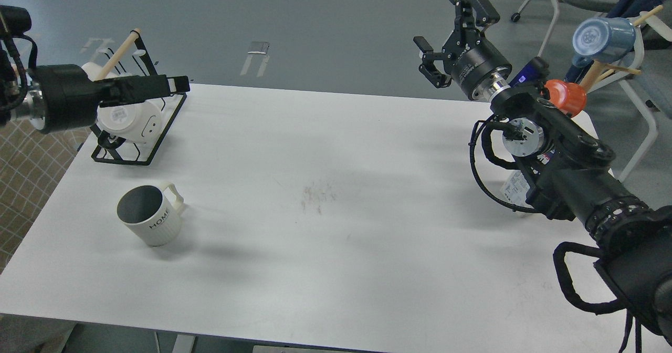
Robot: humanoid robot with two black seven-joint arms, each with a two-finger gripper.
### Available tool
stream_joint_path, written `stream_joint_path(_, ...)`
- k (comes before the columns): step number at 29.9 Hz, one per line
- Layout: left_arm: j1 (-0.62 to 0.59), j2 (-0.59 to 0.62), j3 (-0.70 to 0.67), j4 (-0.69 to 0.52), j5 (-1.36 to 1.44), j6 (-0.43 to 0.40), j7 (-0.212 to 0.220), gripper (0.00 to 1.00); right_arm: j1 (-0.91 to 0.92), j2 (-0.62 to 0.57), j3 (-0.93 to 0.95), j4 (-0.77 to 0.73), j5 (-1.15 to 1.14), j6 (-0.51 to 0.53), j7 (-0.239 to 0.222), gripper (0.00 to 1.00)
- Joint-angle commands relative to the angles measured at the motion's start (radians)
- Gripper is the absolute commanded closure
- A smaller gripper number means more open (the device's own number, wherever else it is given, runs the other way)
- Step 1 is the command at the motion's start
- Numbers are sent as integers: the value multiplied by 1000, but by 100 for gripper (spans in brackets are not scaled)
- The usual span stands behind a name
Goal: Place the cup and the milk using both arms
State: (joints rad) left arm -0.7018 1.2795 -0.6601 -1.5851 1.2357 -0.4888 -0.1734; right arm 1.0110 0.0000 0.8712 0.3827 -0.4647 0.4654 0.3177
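A white ribbed cup (pixel 150 219) marked HOME, grey inside, stands upright on the white table (pixel 336 237) at the front left, with nothing touching it. The milk shows only as part of a white printed carton under my right arm; the rest is hidden. My left gripper (pixel 177 84) comes in level from the left edge, above the black rack, far behind the cup; it is seen side-on and its fingers cannot be told apart. My right gripper (pixel 452 35) is raised over the table's far right edge, open and empty, up and left of the orange cup.
A black wire rack (pixel 137 151) with white cups and a wooden dowel stands at the table's far left. A blue cup (pixel 602 39) hangs on a wooden peg beyond the right edge. Chair legs (pixel 643 132) stand at the far right. The milk's white side (pixel 516 187) shows under my right arm.
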Motion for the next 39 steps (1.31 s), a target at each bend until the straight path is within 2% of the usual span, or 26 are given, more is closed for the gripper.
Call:
stream_joint_path(1, 16, 98, 66, -19, 57, 0, -21, 1, 1, 0, -9, 4, 0, 1, 0, 0)
stream_joint_path(3, 16, 109, 99, -13, 115, 0, -38, 1, 0, 0, -23, 4, 0, 1, 0, 0)
stream_joint_path(7, 16, 120, 210, -6, 336, 0, -158, 1, -6, 0, -31, 13, 0, 1, 0, 0)
stream_joint_path(14, 22, 69, 310, 62, 358, 0, -164, 1, -5, 0, -32, 13, -2, -1, 0, 0)
stream_joint_path(21, 25, -52, 317, 253, 357, 0, -164, 1, -6, 0, -32, 16, -2, -1, 0, 0)
stream_joint_path(24, 25, -80, 318, 295, 360, 0, -164, 1, -8, 0, -34, 24, -2, -1, 0, 0)
stream_joint_path(33, 62, -86, 323, 341, 369, 0, -169, 1, -17, 0, -34, 27, -2, -1, 1, 0)
stream_joint_path(39, 82, -100, 321, 347, 369, 0, -205, 1, -17, 0, -34, 27, -2, -1, 1, 0)
